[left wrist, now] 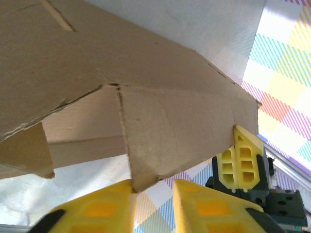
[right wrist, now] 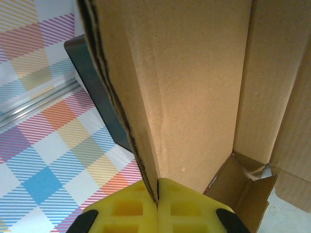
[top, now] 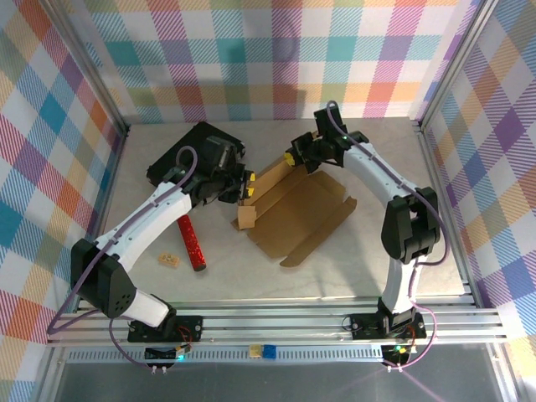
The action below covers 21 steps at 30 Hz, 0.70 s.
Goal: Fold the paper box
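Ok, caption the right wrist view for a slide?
Right gripper shut on an upright panel of the paper box.

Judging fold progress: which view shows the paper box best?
Top external: nearly the whole paper box shows, flaps included. Left wrist shows one flap close up; right wrist, an edge pinched in the right gripper.

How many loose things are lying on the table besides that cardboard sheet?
3: a black case far left, a red tube nearer the front edge, a small tan block left of the tube. The cardboard could hide more.
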{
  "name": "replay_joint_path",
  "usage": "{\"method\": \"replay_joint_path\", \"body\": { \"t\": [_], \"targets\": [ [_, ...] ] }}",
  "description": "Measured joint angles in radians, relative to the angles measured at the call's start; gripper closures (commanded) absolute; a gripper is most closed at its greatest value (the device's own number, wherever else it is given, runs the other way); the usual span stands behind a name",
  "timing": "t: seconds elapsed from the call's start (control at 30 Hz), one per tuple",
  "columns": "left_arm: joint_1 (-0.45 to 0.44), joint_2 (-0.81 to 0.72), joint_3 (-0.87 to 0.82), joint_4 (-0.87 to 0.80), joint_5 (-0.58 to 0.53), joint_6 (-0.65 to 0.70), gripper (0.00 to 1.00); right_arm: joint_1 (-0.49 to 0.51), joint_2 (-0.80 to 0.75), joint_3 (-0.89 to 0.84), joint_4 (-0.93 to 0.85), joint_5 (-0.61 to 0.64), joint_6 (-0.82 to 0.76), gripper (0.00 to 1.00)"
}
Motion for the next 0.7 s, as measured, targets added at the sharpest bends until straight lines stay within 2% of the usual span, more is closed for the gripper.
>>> {"method": "replay_joint_path", "body": {
  "t": [0.03, 0.07, 0.2, 0.23, 0.33, 0.37, 0.5, 0.63, 0.7],
  "targets": [
    [0.003, 0.0, -0.002, 0.002, 0.003, 0.001, 0.97, 0.0, -0.013, -0.022, 0.02, 0.003, 0.013, 1.0],
    [0.008, 0.0, -0.003, 0.006, 0.005, 0.004, 1.0, -0.002, -0.026, -0.043, 0.04, 0.006, 0.027, 1.0],
    [0.036, 0.002, -0.004, 0.042, 0.02, 0.029, 1.0, -0.005, -0.072, -0.119, 0.116, 0.024, 0.078, 1.0],
    [0.046, 0.006, -0.004, 0.057, 0.029, 0.034, 0.91, -0.005, -0.081, -0.13, 0.129, 0.033, 0.086, 1.0],
    [0.076, 0.033, 0.005, 0.107, 0.067, 0.066, 0.52, -0.008, -0.095, -0.142, 0.146, 0.06, 0.106, 1.0],
    [0.085, 0.048, 0.021, 0.112, 0.08, 0.083, 0.46, -0.01, -0.099, -0.142, 0.144, 0.066, 0.11, 1.0],
    [0.134, 0.088, 0.143, 0.059, 0.109, 0.203, 0.4, -0.024, -0.113, -0.132, 0.098, 0.095, 0.133, 1.0],
    [0.219, 0.076, 0.314, -0.037, 0.106, 0.423, 0.4, -0.039, -0.146, -0.103, 0.012, 0.126, 0.181, 1.0],
    [0.256, 0.044, 0.327, -0.074, 0.102, 0.521, 0.43, -0.052, -0.16, -0.075, -0.041, 0.133, 0.204, 1.0]
  ]
}}
